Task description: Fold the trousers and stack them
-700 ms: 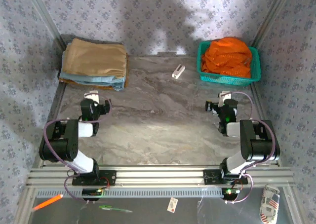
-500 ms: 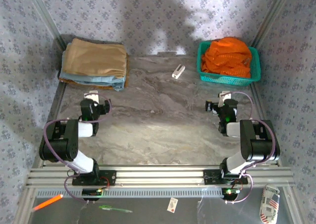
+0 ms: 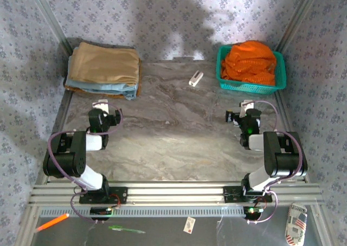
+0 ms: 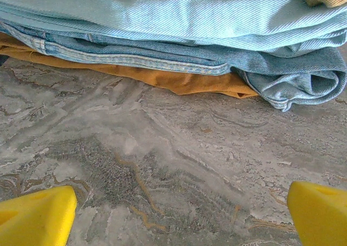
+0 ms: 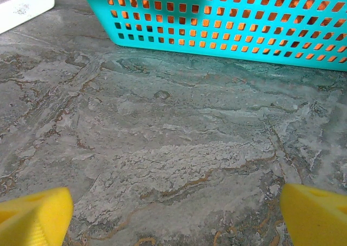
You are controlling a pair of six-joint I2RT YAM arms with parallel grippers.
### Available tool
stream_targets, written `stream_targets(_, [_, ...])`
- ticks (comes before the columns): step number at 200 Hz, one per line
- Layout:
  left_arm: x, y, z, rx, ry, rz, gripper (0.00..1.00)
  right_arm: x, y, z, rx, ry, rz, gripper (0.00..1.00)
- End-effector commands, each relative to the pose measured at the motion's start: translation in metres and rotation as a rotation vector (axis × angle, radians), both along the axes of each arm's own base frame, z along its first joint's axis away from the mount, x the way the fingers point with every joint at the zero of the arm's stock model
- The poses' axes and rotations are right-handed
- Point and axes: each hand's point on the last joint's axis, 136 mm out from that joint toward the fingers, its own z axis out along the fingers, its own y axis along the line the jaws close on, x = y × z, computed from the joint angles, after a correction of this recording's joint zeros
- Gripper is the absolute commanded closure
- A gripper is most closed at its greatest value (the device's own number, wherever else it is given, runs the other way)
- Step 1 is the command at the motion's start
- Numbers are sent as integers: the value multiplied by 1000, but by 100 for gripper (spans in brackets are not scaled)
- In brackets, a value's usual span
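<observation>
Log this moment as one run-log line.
phase: not started | trousers: heaped in teal basket | left gripper: open, empty, facing folded cloth stack | right gripper: open, empty, facing teal basket

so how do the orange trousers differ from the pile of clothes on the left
The trousers are bunched up loose; the pile is folded flat. The trousers sit in the teal basket at the far right; the pile lies straight on the table at the far left. The trousers are all orange; the pile layers tan, light blue and ochre cloth. Both are soft fabric near the back of the table.
</observation>
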Motion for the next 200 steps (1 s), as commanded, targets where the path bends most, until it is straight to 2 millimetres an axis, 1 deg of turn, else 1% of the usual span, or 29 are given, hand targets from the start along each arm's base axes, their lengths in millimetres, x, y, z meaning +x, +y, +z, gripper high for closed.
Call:
stream_targets(1, [7,-3,8,4,-24,-22,0,6,1,9,5,-29,2,0])
stream_targets(153, [8,-2,10,1,-30,-20,0,6,0,9,17,-30,6,0])
stream_targets(168, [8,-5,20,3,-8,-36,0,6,2,17,-27,-32,-14,0])
stream_targets(182, [12,-9,35,4,29,-58,0,6,5,37,-60,-11,-33,0])
stream_targets(189, [12,-12,46,5,41,-69,0,4,1,46,-56,34,-83,0])
stream_targets(191, [12,-13,49,2,43,-70,0,5,-1,52,-50,36,-101,0])
stream_targets(193, [12,-13,52,-1,44,-69,0,3,-2,53,-44,57,-117,0])
stream_targets(200, [11,-15,66,-20,37,-62,0,-1,-5,66,-2,93,-167,0])
